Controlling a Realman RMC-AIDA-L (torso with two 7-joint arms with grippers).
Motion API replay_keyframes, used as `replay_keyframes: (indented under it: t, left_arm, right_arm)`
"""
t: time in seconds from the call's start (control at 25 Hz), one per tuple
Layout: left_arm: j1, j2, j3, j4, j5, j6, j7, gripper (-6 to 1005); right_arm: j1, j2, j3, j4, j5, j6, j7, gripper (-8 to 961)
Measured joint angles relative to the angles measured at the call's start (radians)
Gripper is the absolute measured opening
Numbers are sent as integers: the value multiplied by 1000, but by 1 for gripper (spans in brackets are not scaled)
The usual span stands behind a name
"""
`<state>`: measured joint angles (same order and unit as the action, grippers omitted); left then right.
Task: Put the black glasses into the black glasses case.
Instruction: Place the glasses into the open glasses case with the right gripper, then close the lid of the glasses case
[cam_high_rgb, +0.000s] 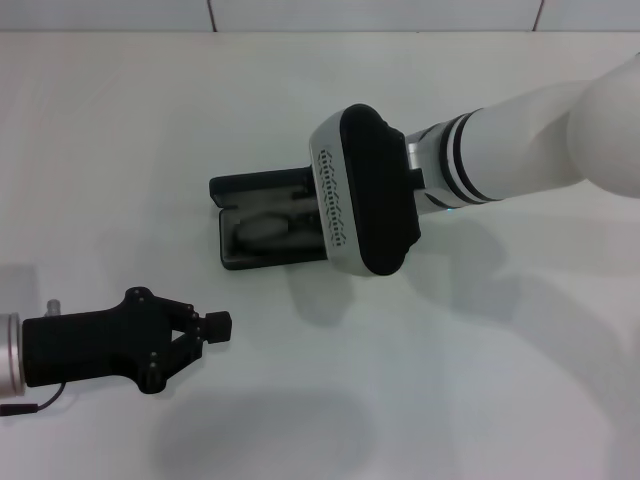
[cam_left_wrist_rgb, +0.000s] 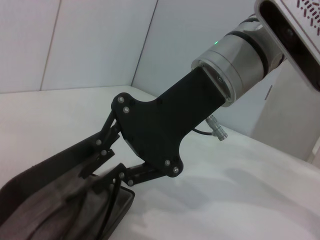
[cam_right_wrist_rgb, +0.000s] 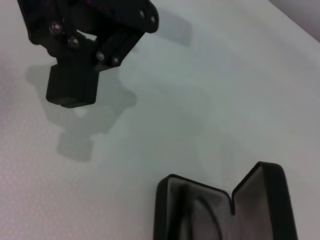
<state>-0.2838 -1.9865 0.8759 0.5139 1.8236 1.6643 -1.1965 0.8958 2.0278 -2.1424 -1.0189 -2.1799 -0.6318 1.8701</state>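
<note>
Jaws of left gripper (cam_high_rgb: 218, 325) closed on nothing, parked above the desk (cam_high_rgb: 480, 400) near the black glasses case (cam_high_rgb: 262, 232). Right gripper (cam_left_wrist_rgb: 102, 167) sits over the open case, jaws reaching into it; they are barely open. Black glasses (cam_left_wrist_rgb: 111, 207) seem to lie inside already, likely just placed.

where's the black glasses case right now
In the head view the black glasses case lies open mid-table, its right end under the right gripper, with the left gripper nearer the robot.
</note>
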Motion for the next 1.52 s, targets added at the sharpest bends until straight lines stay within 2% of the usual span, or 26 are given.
replay_keyframes:
  t: [0.08, 0.4, 0.64, 0.88, 1.24, 1.4, 1.52]
  left_arm:
    - [0, 0, 0, 0, 0, 0, 0, 0]
    - [1, 0, 0, 0, 2, 1, 0, -1]
    - [9, 2, -6, 0, 2, 24, 0, 0]
    - [9, 3, -7, 2, -6, 26, 0, 0]
    - [5, 6, -50, 8, -10, 39, -2, -1]
    - [-6, 8, -76, 9, -12, 42, -4, -1]
    - [-12, 5, -85, 12, -12, 42, -3, -1]
  right_arm:
    - [0, 0, 0, 0, 0, 3, 0, 94]
    - [-11, 0, -1, -19, 0, 7, 0, 297]
    - [-30, 0, 11, -77, 29, -42, 1, 318]
    - [-91, 0, 70, -147, 56, -118, 1, 336]
    - [-279, -3, 305, -322, 236, -292, -10, 363]
    - [-356, -4, 462, -328, 347, -434, -26, 376]
    - [-420, -4, 582, -284, 475, -560, -110, 385]
